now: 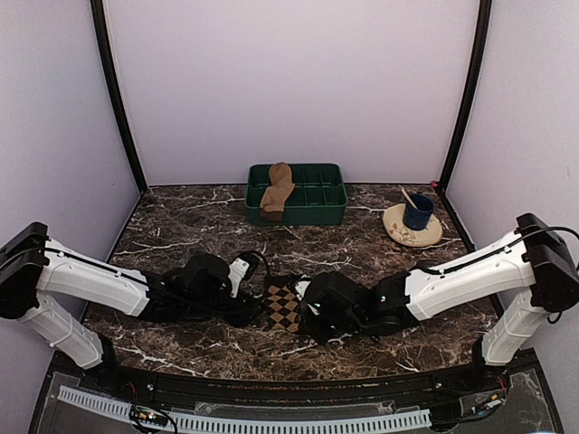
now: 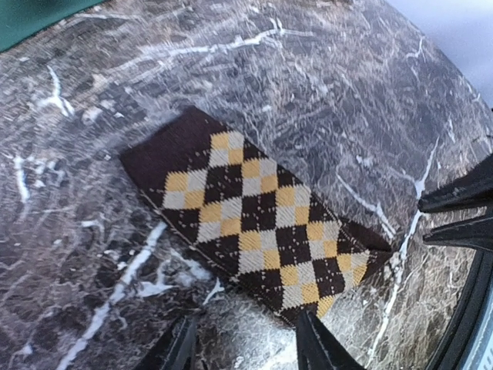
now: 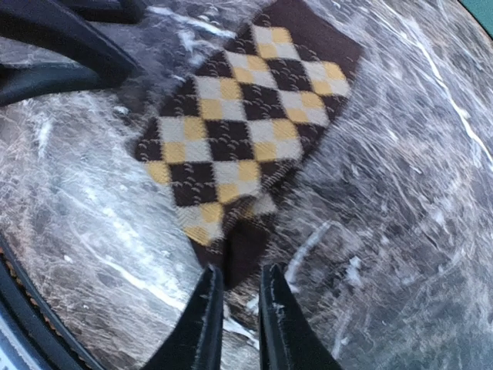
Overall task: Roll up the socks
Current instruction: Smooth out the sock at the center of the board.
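The argyle sock (image 1: 283, 307) lies flat on the marble table between my two grippers, with its dark brown and tan diamonds facing up (image 2: 246, 216). My left gripper (image 2: 246, 343) is open, low at the sock's long edge and holding nothing. One of its fingers (image 2: 316, 339) is just off the fabric. My right gripper (image 3: 239, 271) is closed narrow at the sock's patterned near end (image 3: 246, 247), where a corner of the fabric is folded over. The plain tan sock (image 1: 278, 190) drapes over the left side of the green tray (image 1: 321, 194) at the back.
A tan plate (image 1: 403, 233) holding a blue cup (image 1: 419, 212) with a stick in it sits at the back right. The table's black front rim (image 3: 31, 308) runs close in front of both grippers. Purple walls enclose the table on three sides.
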